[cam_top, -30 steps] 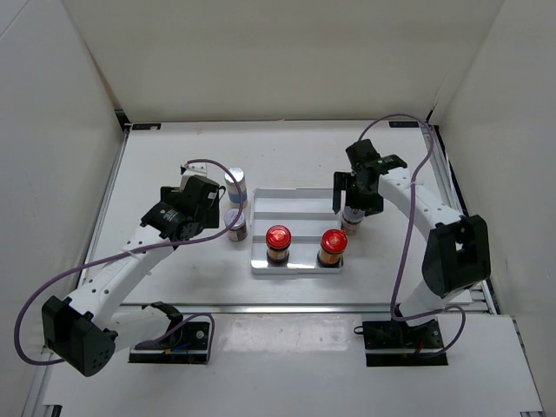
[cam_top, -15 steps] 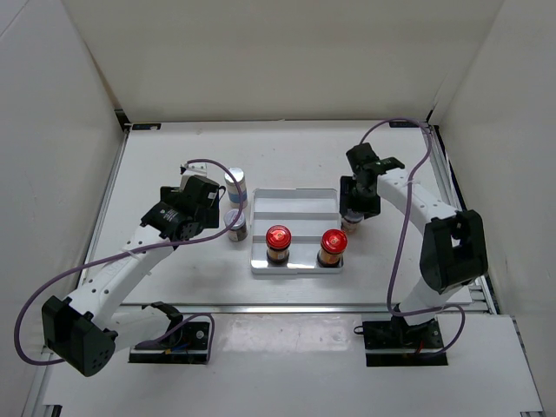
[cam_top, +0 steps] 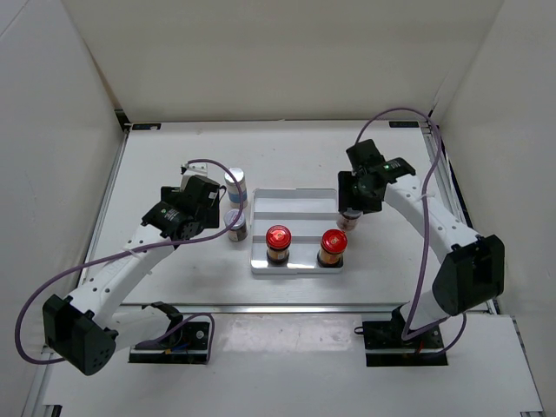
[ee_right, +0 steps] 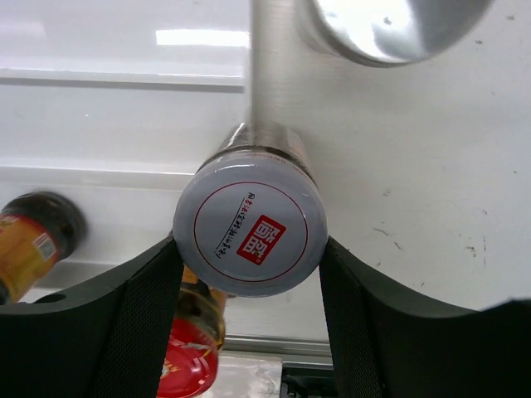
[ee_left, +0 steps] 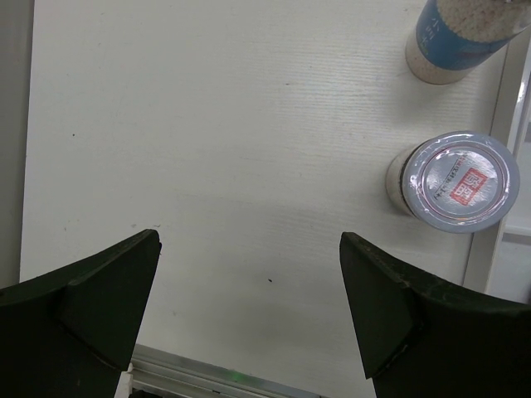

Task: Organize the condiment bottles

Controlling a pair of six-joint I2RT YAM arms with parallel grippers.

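Right gripper [ee_right: 249, 249] is clamping a silver-lidded jar [ee_right: 249, 236], fingers [ee_right: 141, 307] pressing both sides of the lid. From the top, that jar [cam_top: 350, 219] is at the right edge of the tray [cam_top: 295, 204], mostly hidden under the wrist. It's lifted.

Two red-cap bottles [cam_top: 278, 239] [cam_top: 333, 241] are standing upright in the tray's near row. A blurred silver-grey cap [ee_right: 390, 25] is showing at the top of the right wrist view. I can't tell what it belongs to.

A second jar [ee_left: 459, 182] and a tall bottle [ee_left: 465, 33] are standing on the table just left of the tray, the bottle farther back.

Left gripper [ee_left: 249, 249] is hanging wide open, gripping nothing, and looking down at bare table beside those two.

Right arm is reaching in from the near right, elbow out, wrist pointing down. Left arm [cam_top: 130, 261] is stretching forward and right, wrist tilting down.

The table [cam_top: 174, 156] is white, with plain white walls enclosing it.
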